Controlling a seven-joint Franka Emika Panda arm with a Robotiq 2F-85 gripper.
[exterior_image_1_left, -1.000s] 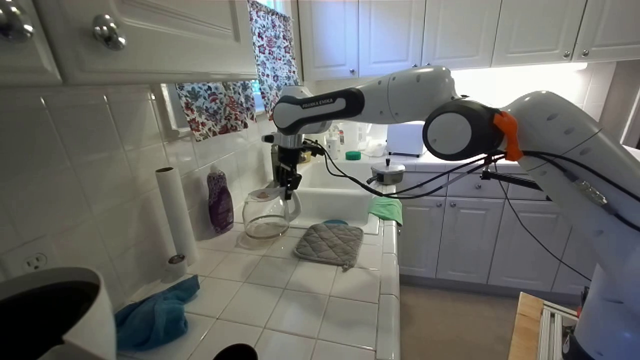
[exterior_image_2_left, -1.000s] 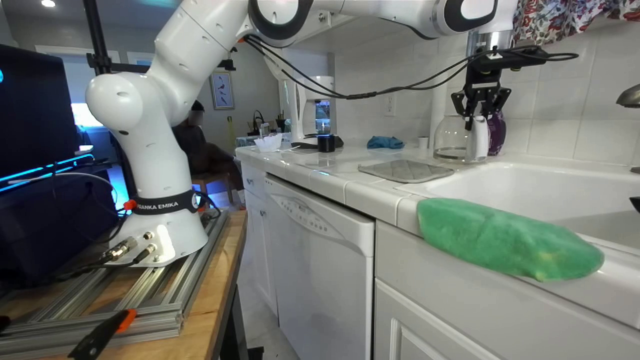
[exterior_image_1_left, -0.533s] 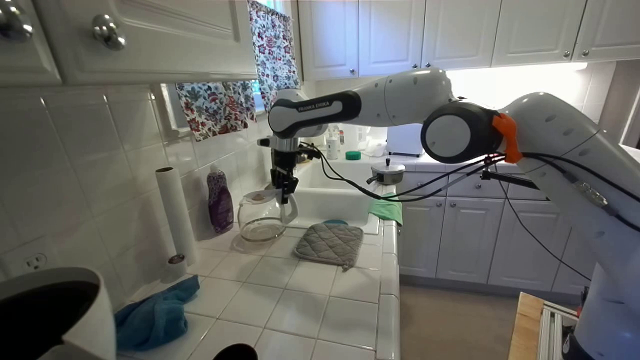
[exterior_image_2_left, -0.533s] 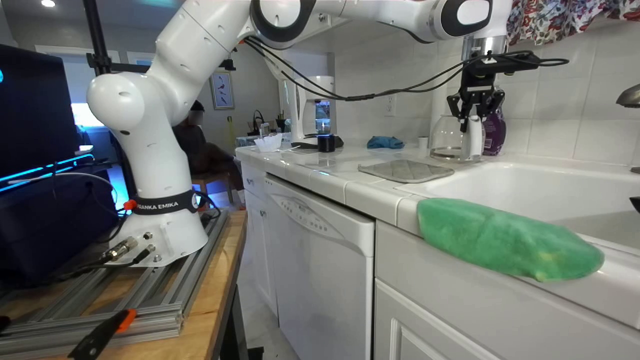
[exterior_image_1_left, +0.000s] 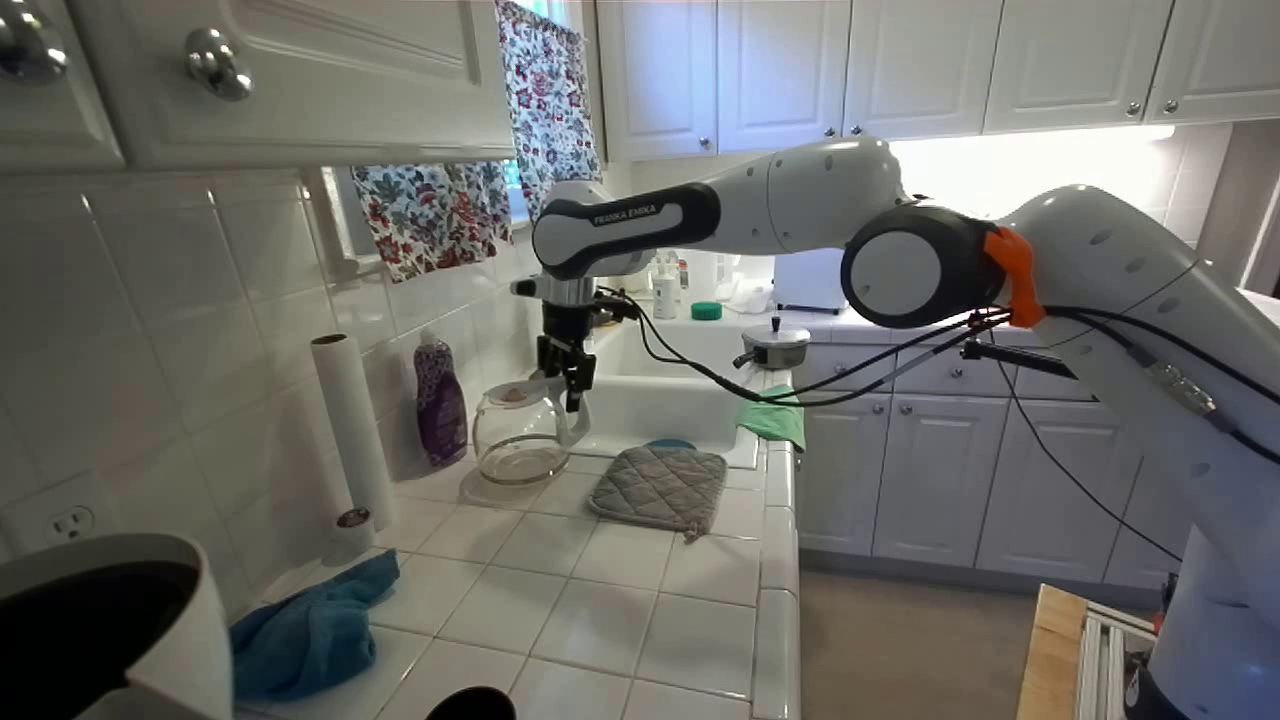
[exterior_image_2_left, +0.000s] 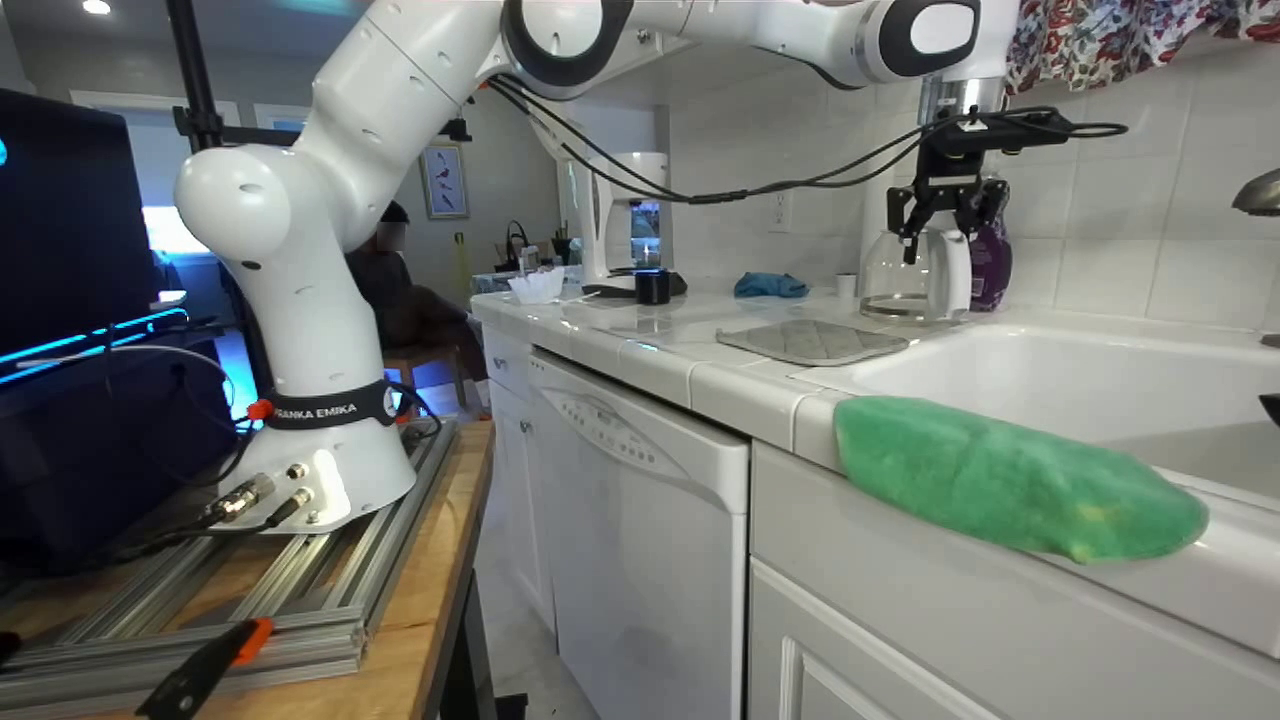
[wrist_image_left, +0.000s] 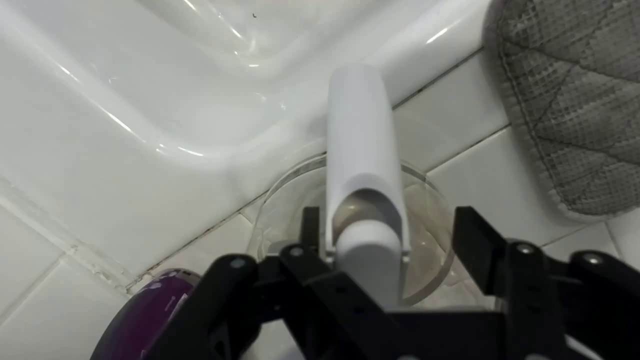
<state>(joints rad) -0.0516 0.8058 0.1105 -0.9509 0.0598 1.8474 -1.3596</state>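
A glass coffee pot (exterior_image_1_left: 515, 445) with a white handle (exterior_image_1_left: 577, 425) stands upright on the white tiled counter beside the sink (exterior_image_2_left: 1100, 350). My gripper (exterior_image_2_left: 938, 245) is open above and around the handle. In the wrist view, the handle (wrist_image_left: 361, 130) lies between the two fingers (wrist_image_left: 387, 220), close to the left finger; a wide gap separates it from the right finger. Whether the left finger touches it I cannot tell. A purple bottle (exterior_image_1_left: 441, 410) stands by the wall near the pot. A grey quilted pot holder (wrist_image_left: 575, 100) lies flat on the counter nearby.
A paper towel roll (exterior_image_1_left: 355, 430) leans at the wall. A blue cloth (exterior_image_1_left: 310, 635) lies on the counter. A green cloth (exterior_image_2_left: 1010, 480) hangs over the sink's front edge. A white coffee maker (exterior_image_2_left: 600, 220) stands farther along. A lidded metal pot (exterior_image_1_left: 778, 348) is beyond the sink.
My gripper, closed at the handle earlier, has opened. Gripper and coffee pot have both shifted slightly, away from the sink and leftward in both exterior views. The pot rests on the counter now.
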